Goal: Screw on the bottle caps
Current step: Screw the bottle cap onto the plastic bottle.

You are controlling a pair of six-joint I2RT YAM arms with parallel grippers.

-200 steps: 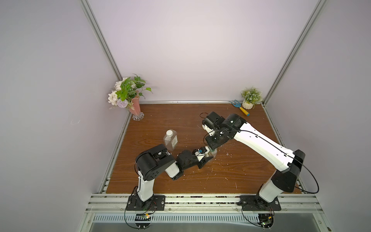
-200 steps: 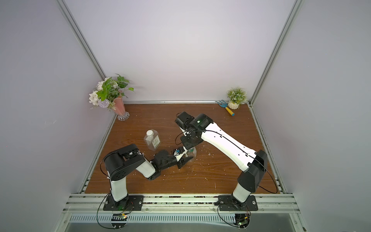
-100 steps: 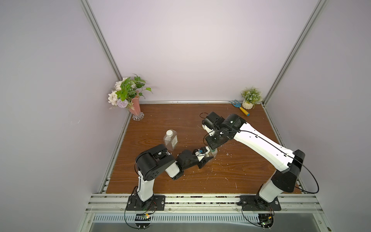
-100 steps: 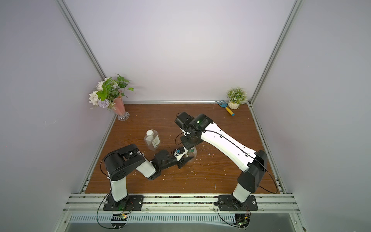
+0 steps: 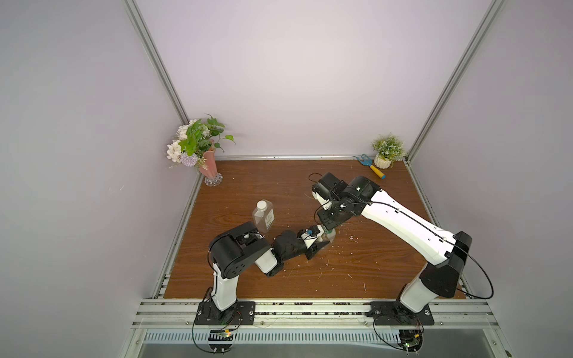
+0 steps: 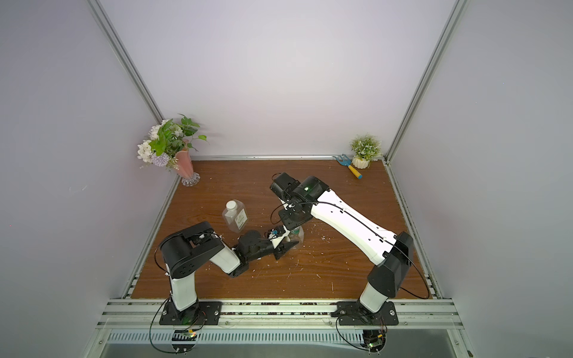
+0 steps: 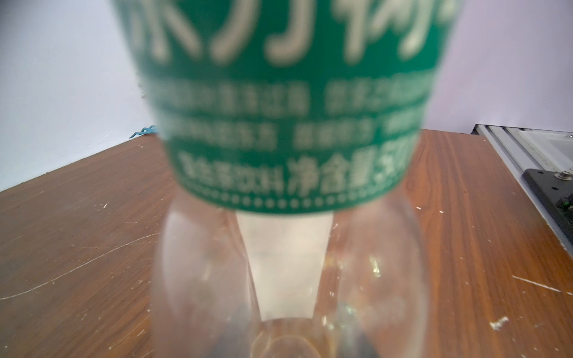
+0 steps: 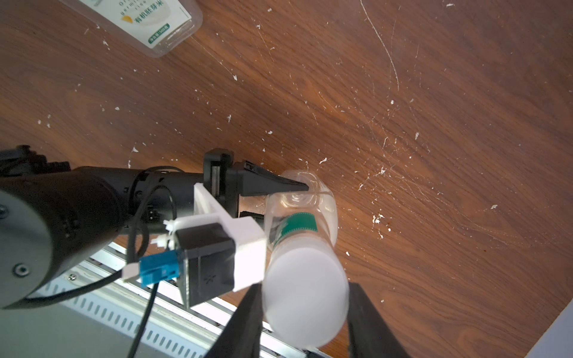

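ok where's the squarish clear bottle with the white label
In both top views the squarish bottle stands on the wooden table's left half, beyond the left arm.

Left pincer (image 5: 325, 241) low, level, tight; right pincer (image 8: 305, 313) just above, downward, tight.

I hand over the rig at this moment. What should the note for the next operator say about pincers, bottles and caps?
Left pincer: shut on the round bottle near its base; bottle stands on the table.
Right pincer: shut on the cap atop that bottle.
Square bottle: stands apart, capped.
Done: square bottle, it seems.
Left: screw this cap tight, then release; its tightness cannot be seen.
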